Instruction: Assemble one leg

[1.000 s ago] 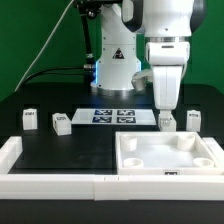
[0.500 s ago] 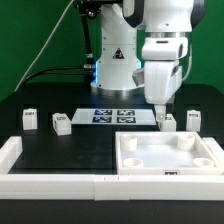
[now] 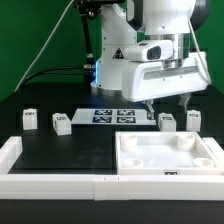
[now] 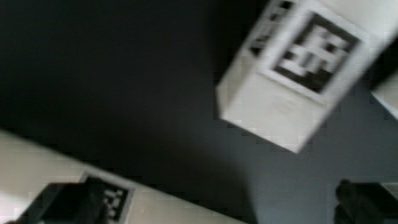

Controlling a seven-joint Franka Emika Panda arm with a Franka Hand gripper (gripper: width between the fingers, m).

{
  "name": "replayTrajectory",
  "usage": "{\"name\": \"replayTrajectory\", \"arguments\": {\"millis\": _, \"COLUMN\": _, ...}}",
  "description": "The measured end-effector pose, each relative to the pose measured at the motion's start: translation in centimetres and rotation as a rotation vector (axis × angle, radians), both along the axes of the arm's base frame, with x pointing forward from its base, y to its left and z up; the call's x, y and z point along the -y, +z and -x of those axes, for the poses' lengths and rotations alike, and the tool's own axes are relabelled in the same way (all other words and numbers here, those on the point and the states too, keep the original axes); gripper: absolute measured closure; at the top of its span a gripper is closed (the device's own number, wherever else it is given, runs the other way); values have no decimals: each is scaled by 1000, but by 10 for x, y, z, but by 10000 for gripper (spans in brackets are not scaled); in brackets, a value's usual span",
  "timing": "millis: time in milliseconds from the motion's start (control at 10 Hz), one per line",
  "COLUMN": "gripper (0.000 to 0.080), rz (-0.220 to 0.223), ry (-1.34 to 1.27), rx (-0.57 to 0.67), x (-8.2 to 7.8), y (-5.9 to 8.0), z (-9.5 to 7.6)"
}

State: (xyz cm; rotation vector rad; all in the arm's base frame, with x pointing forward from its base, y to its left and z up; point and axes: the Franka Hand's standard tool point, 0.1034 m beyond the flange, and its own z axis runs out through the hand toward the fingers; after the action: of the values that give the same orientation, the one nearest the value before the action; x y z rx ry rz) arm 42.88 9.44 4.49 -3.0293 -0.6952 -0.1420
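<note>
Several small white legs with tags stand on the black table: two at the exterior view's left (image 3: 29, 119) (image 3: 61, 124) and two at its right (image 3: 166, 121) (image 3: 193, 119). My gripper (image 3: 167, 103) hangs just above the right pair, its hand turned broadside, jaws wide apart and empty. In the wrist view one leg (image 4: 285, 80), blurred, lies on the table ahead of the gripper (image 4: 214, 205), apart from both dark fingertips (image 4: 365, 198). The edge of another leg (image 4: 384, 92) shows beside it.
The large white tray-like piece with raised rims (image 3: 128, 165) lies in front of the right pair of legs. The marker board (image 3: 113, 116) lies at the back middle. A white rail (image 3: 50, 183) runs along the table's front and left.
The gripper has shifted a little over the right leg and the hand has turned from narrow-on to broadside. The leg stays on the table.
</note>
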Motion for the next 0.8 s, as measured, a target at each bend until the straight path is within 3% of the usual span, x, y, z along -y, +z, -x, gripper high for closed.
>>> {"name": "replayTrajectory", "arguments": {"millis": 400, "gripper": 151, "rz": -71, "ry": -551, "rx": -48, "x": -26, "y": -5, "z": 11}}
{"name": "replayTrajectory", "arguments": {"millis": 600, "gripper": 151, "rz": -93, "ry": -705, "rx": -65, "x": -42, "y": -5, "z": 17}}
{"name": "replayTrajectory", "arguments": {"millis": 800, "gripper": 151, "rz": -98, "ry": -658, "rx": -66, "x": -62, "y": -2, "z": 23}}
